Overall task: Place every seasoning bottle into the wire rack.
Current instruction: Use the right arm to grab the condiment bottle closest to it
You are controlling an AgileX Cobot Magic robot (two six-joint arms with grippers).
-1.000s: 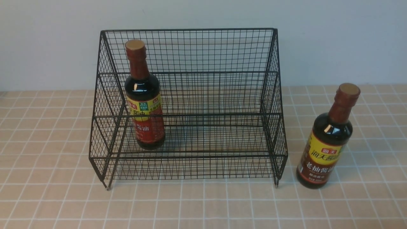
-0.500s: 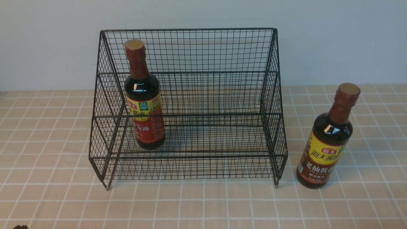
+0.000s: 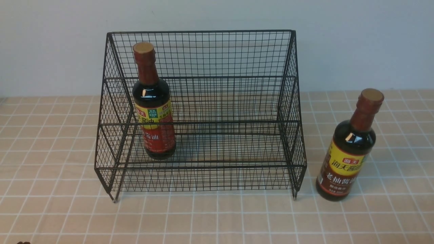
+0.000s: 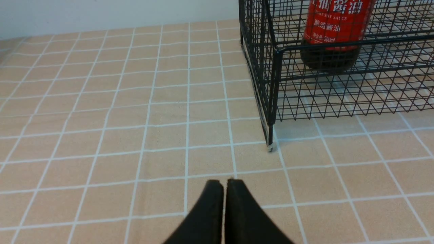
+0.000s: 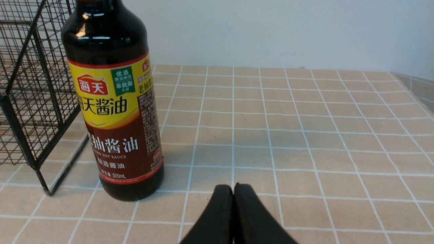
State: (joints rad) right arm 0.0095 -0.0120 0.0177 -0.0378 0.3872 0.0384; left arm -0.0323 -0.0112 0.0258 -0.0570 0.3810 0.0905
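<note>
The black wire rack [image 3: 220,166] stands mid-table a little way in front of the wall. One seasoning bottle [image 3: 154,115] with a yellow-and-red label stands upright inside it on the lower tier, at the left end. The other seasoning bottle [image 3: 346,162], with a yellow-and-brown label, stands upright on the table just right of the rack. In the left wrist view my left gripper [image 4: 223,181] is shut and empty over bare table, short of the rack's front left foot [image 4: 270,147]. My right gripper [image 5: 233,186] is also shut and empty, low and slightly right of the brown-label bottle [image 5: 115,128].
A tan tablecloth with a white grid [image 3: 217,220] covers the table. A plain pale wall [image 3: 356,44] rises behind the rack. In the right wrist view the table's far right corner [image 5: 417,84] shows.
A dark sliver of my left arm showed at the bottom left edge half a second ago and has since sunk lower. The bottles and rack have not moved.
</note>
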